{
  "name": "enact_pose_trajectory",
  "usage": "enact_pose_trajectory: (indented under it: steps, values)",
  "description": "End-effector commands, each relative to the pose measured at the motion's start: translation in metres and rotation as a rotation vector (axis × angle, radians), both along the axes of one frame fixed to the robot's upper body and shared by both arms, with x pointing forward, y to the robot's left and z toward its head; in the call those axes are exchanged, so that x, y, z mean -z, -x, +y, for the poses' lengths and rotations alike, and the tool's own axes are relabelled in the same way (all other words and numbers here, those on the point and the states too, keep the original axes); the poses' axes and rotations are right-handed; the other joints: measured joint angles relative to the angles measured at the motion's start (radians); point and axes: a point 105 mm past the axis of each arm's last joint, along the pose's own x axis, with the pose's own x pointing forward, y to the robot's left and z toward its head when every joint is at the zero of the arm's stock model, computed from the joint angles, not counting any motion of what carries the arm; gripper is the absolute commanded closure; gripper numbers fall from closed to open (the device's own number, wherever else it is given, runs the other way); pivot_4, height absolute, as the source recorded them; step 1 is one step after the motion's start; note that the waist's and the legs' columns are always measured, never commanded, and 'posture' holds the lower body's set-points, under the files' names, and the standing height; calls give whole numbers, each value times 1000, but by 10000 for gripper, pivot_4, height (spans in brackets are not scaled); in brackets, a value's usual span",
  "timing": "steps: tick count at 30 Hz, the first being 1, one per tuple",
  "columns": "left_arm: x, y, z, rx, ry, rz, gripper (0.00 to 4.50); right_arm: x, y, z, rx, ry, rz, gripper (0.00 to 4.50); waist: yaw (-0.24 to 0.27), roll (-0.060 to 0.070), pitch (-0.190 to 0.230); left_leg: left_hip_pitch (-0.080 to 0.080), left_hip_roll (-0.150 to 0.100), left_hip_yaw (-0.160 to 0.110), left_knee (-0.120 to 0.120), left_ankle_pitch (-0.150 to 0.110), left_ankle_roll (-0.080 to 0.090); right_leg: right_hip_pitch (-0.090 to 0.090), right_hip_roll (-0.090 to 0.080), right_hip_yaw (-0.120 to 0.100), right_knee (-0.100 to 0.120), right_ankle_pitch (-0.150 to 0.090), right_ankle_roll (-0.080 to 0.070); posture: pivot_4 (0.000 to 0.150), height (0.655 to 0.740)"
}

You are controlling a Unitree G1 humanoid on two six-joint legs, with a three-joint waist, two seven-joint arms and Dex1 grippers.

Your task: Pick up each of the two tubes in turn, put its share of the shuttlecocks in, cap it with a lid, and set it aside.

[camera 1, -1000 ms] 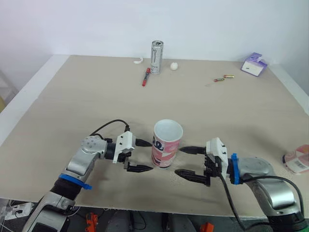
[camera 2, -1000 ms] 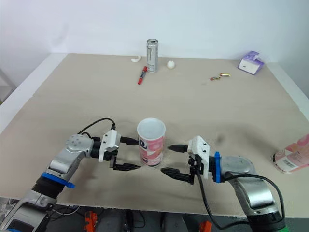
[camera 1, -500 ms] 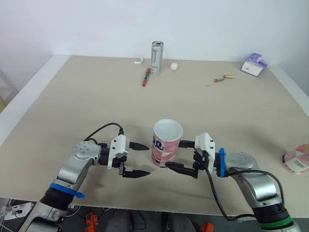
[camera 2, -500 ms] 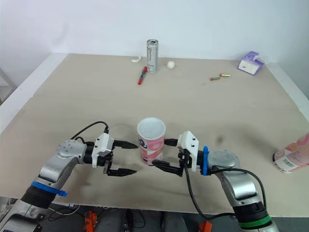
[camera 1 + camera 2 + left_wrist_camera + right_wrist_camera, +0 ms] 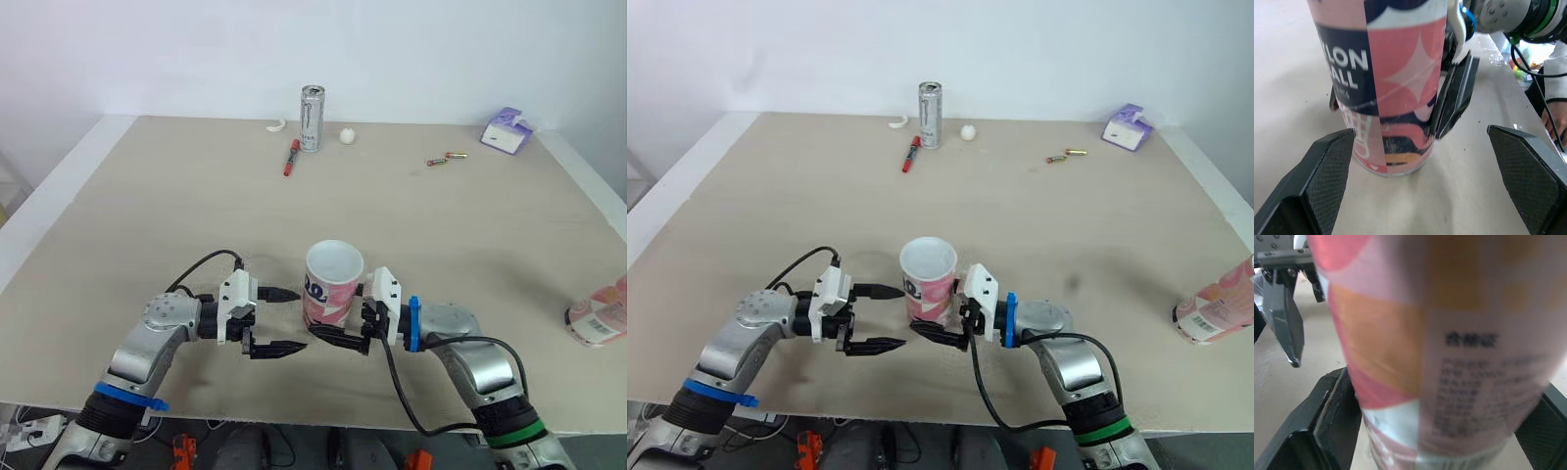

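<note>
One pink tube (image 5: 328,284) stands upright and open-topped at the lower centre of the desk (image 5: 441,225). The right end effector (image 5: 338,313) has its fingers apart, straddling the tube low on its wall. The left end effector (image 5: 300,319), also spread, sits just left of it. A silver can (image 5: 312,117) stands at upper centre.

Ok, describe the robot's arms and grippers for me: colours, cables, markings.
Both arms have silver-grey shells and a looping black cable. The left arm wears a blue band; the right arm a blue band plus a green one. The left gripper and right gripper have white housings; the left one's fingers are black with cross-hatched pads.
</note>
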Motion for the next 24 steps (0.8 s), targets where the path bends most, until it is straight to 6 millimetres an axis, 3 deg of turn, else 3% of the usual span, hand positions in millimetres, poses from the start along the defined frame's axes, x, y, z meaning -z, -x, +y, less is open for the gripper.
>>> enact_pose_trajectory:
  steps: [1, 4, 8, 19, 22, 24]
  values:
    - [-8, 1, 4, -16, 24, -38, 0, -7, -4, 7, -13, -16, -44, 280, 0, 0, 0, 0, 0, 0, 0, 0, 0, 0, 0, 0, 0, 0, 0, 1500, 7400]
    - [-7, 0, 5, -26, 21, -46, 0, -4, -4, 8, -20, -15, -42, 280, 0, 0, 0, 0, 0, 0, 0, 0, 0, 0, 0, 0, 0, 0, 0, 1500, 7400]
    - [-7, -2, 5, -34, 18, -52, 0, -3, -4, 8, -21, -11, -47, 13975, 0, 0, 0, 0, 0, 0, 0, 0, 0, 0, 0, 0, 0, 0, 0, 1500, 7400]
    - [-8, -7, 0, -28, 23, -64, 0, -9, 2, -6, 33, -16, -68, 13975, 1, 0, 0, 0, 0, 0, 0, 0, 0, 0, 0, 0, 0, 0, 0, 1500, 7400]
    - [-9, -7, -2, -25, 25, -66, 0, -22, -1, -20, 149, -81, -68, 13975, 1, 0, 0, 0, 0, 0, 0, 0, 0, 0, -1, 0, 0, 0, 0, 1500, 7400]
    - [-10, -8, -4, -22, 30, -70, 0, -32, -8, -40, 290, -142, -63, 13975, 1, 0, 0, 0, 0, 0, 0, 0, 0, 0, -1, 0, 0, 0, 0, 1500, 7400]
